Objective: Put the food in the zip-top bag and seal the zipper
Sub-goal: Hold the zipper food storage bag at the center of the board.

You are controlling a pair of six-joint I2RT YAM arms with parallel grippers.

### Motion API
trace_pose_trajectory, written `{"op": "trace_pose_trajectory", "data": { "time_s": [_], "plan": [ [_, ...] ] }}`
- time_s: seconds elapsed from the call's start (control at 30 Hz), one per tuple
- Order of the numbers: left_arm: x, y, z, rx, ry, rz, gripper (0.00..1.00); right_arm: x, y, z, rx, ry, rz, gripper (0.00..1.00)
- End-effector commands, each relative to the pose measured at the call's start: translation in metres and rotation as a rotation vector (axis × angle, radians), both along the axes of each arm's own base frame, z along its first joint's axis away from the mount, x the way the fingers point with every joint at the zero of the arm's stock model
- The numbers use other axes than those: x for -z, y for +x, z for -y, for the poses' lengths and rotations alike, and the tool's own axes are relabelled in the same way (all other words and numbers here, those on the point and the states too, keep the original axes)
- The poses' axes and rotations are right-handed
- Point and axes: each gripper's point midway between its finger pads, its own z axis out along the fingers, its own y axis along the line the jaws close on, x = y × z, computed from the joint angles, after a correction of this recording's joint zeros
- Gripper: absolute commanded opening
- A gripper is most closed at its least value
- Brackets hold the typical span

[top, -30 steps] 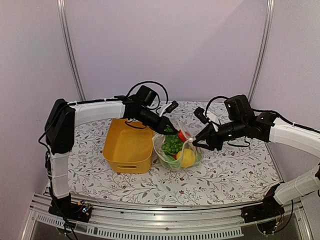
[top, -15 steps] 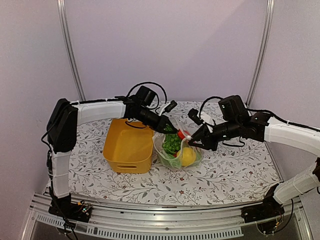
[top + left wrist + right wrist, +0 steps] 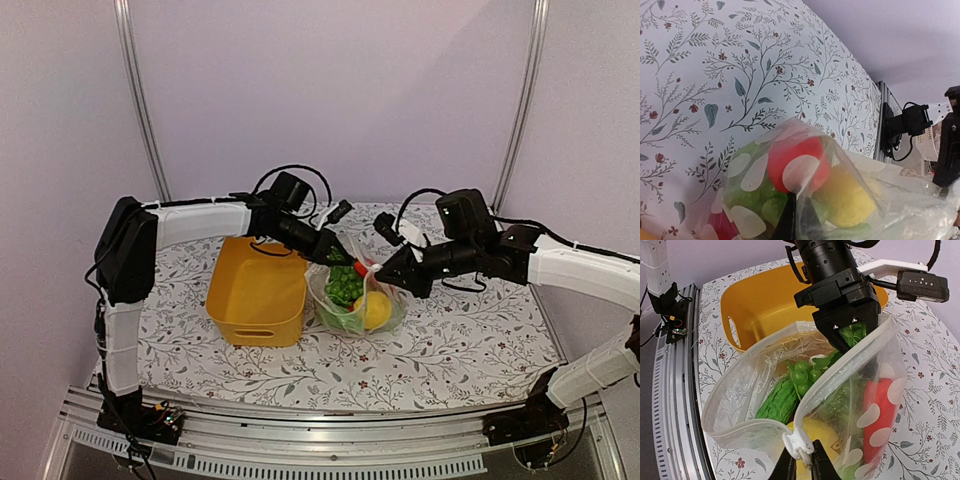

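The zip-top bag stands on the table beside the yellow tub, its mouth open. Inside it are a green cucumber, a green bumpy cluster, a yellow lemon-like piece and a red piece. My left gripper is shut on the far end of the bag's mouth and holds it up; it also shows in the right wrist view. My right gripper is shut on the white slider of the zipper. In the left wrist view, dotted plastic is folded over my left gripper.
The yellow tub stands just left of the bag, touching it. The table has a floral cloth. A metal rail runs along the near edge. A black arm mount and cables sit by the rail.
My right gripper has moved left with the slider, toward my left gripper, and the bag has shifted slightly with it. The left gripper has held its place.
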Motion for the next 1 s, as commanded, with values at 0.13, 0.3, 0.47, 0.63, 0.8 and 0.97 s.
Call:
{"op": "trace_pose_trajectory", "data": {
  "time_s": [0.13,0.3,0.47,0.63,0.8,0.97],
  "plan": [
    [0.007,0.021,-0.012,-0.079,0.061,0.018,0.18,-0.014,-0.004,-0.006,-0.019,0.001,0.006,0.00],
    [-0.043,0.033,-0.029,-0.129,0.094,0.226,0.51,-0.043,-0.014,0.007,0.015,0.015,0.007,0.00],
    [-0.106,0.018,-0.038,-0.117,0.008,0.359,0.86,-0.063,-0.022,0.022,0.054,0.004,-0.007,0.00],
    [-0.157,-0.010,-0.036,-0.093,-0.098,0.521,1.00,-0.059,-0.023,0.029,0.076,-0.027,-0.023,0.00],
    [-0.195,-0.037,-0.018,-0.022,-0.182,0.617,1.00,-0.062,-0.026,0.028,0.072,-0.017,-0.052,0.00],
    [-0.200,-0.064,0.015,0.110,-0.201,0.739,1.00,-0.070,-0.034,0.029,0.055,0.001,-0.066,0.00]
  ]
}}
